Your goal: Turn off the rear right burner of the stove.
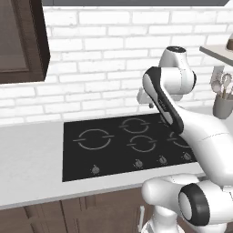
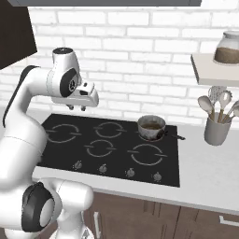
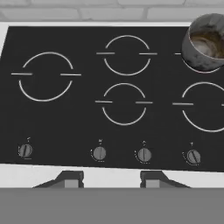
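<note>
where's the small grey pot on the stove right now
The small grey pot sits at the stove's rear right corner, over the rear right burner, left of the utensil holder.

The claw (image 1: pixel 145 104) hangs above the stove (image 1: pixel 73 159) — near the knob edge — touching nothing.

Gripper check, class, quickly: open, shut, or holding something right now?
Gripper: open, holding nothing, raised above the stove near its knob edge.
</note>
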